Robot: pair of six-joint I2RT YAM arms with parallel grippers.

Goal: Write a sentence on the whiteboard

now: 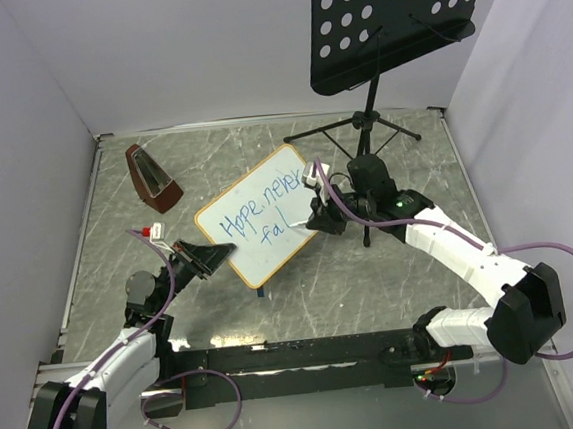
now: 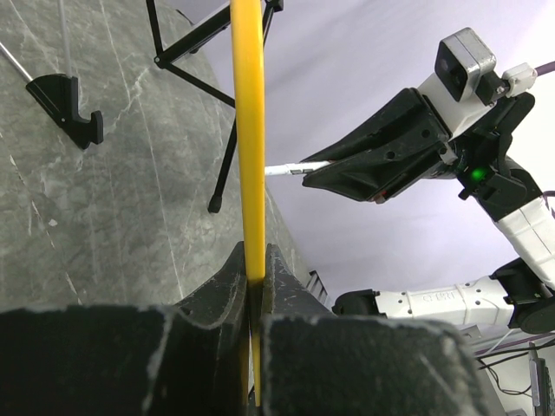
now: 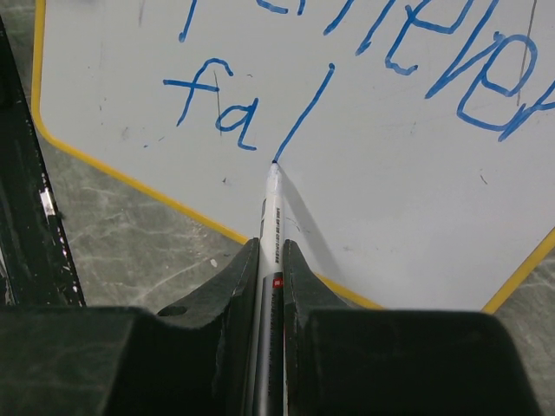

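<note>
Right gripper [image 3: 271,250] jaws are squeezing nearly shut on a white-barrelled blue marker pen [image 3: 273,204], its tip pressing the board at the foot of a slanted stroke. Left gripper [image 2: 256,264] jaws are pinching, w/ almost no gap, the yellow-tan frame edge of the rectangular white whiteboard [image 1: 261,262], which is sitting tilted near the centre of the grey marbled table [image 1: 98,241], btwn both arms. The blue handwritten sentence [image 3: 217,104] is reading "Hope never fa" + that stroke, so work is prob. mid-word on line 2. The next move is calling for light, steady tip contact.
</note>
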